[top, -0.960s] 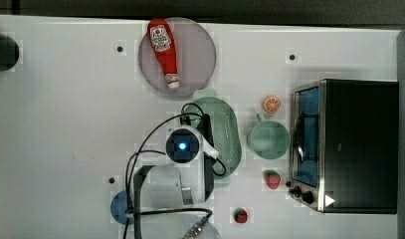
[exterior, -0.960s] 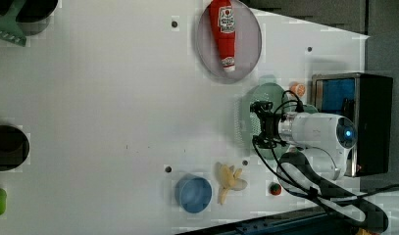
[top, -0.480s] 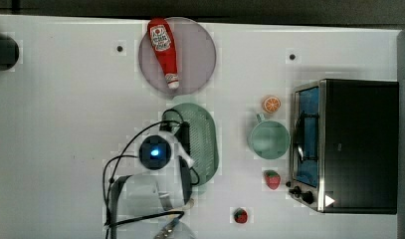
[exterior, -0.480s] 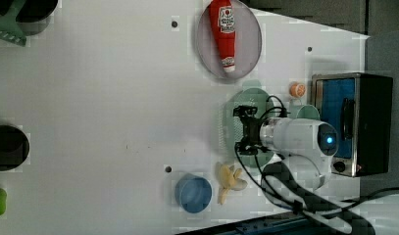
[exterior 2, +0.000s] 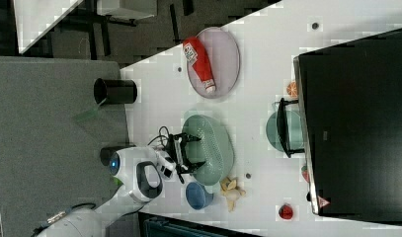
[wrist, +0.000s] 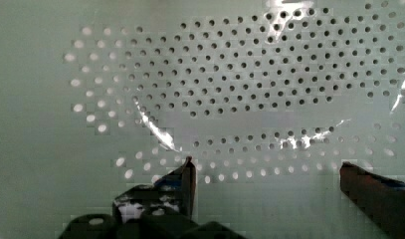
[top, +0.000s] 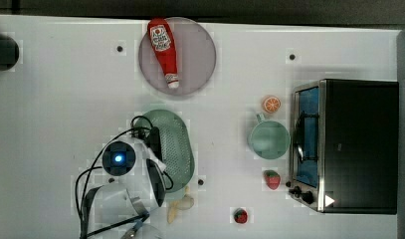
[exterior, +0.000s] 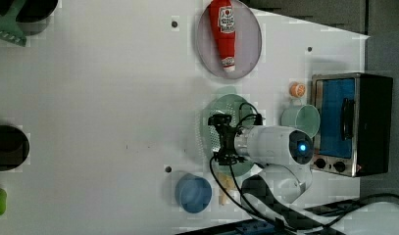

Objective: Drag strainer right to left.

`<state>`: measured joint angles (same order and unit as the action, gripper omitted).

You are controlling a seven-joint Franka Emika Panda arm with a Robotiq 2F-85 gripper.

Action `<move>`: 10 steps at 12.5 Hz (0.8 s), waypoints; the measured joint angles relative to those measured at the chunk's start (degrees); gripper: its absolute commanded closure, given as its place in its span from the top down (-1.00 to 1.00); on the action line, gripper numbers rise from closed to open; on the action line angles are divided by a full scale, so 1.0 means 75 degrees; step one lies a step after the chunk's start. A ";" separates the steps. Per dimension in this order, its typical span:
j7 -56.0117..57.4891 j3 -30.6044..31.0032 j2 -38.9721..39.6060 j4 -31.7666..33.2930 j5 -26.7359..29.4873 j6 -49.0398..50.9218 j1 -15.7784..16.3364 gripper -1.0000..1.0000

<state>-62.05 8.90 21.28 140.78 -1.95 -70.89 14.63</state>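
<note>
A lab's mock kitchen: white pegged table (top: 65, 89), toaster oven (top: 347, 144), toy strawberry (top: 272, 179).

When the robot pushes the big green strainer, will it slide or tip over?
Probably slide: the strainer sits low and wide on the smooth white table. It looks like thin, holey plastic, so likely light and stiff.

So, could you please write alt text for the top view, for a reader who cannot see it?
The robot arm's open gripper sits in a large pale green oval plastic strainer on a white table. Above it in the top view, a red ketchup bottle lies on a round grey plate; a pale green mug stands beside a black toaster oven.
</note>
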 measured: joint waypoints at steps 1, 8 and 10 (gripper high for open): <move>-0.0015 -0.0016 0.0125 -0.0134 0.0056 0.0060 0.0160 1.00; -0.0753 -0.0240 0.0642 -0.1462 -0.0110 0.0865 0.0727 1.00; -0.1022 -0.0280 0.0865 -0.1850 0.0078 0.0850 0.0882 1.00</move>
<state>-69.72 6.80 27.77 126.90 -1.37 -64.51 21.25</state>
